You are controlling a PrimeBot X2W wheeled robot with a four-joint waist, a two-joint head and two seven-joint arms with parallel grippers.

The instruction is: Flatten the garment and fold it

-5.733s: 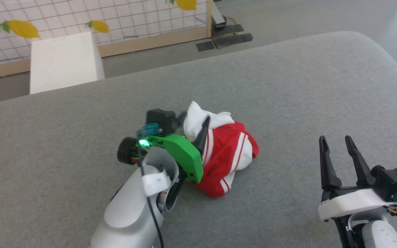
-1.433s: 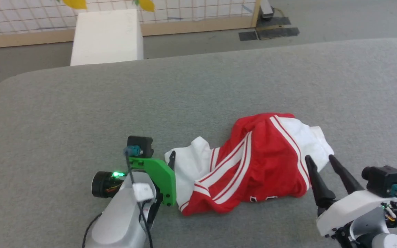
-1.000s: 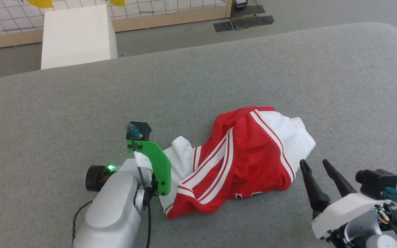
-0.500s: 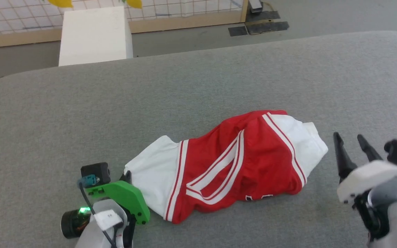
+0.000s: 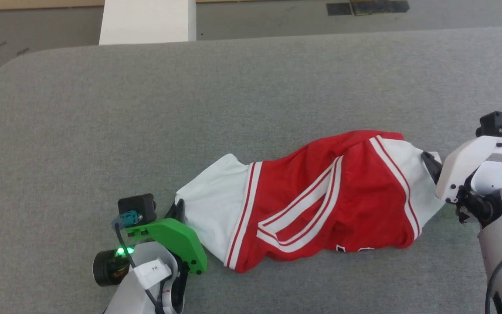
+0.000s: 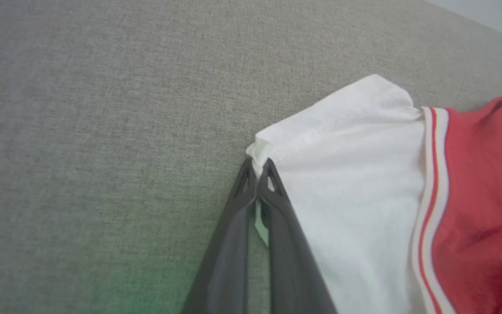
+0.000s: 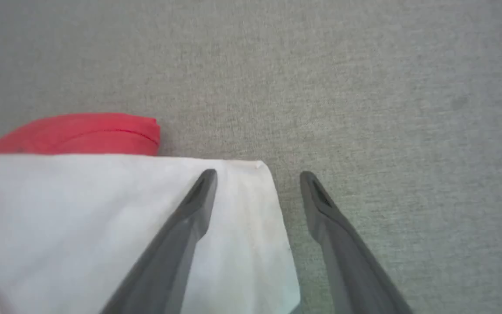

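Grey padded table (image 5: 81, 131) takes up most of my head cam. The garment (image 5: 312, 196) lies on it as a twisted, bunched strip toward the near side, right of the middle, with the white inside showing at both ends. I reckon I'm on the flattening step. My left gripper (image 6: 258, 174) is pinched tight on the white hem corner. The right gripper (image 7: 258, 176) has its fingers apart, straddling the opposite white corner. Next move, I'd guess: clamp the right one, then draw both ends apart. Loads of bare table toward the far edge and far-left corner; I can't see the right edge.
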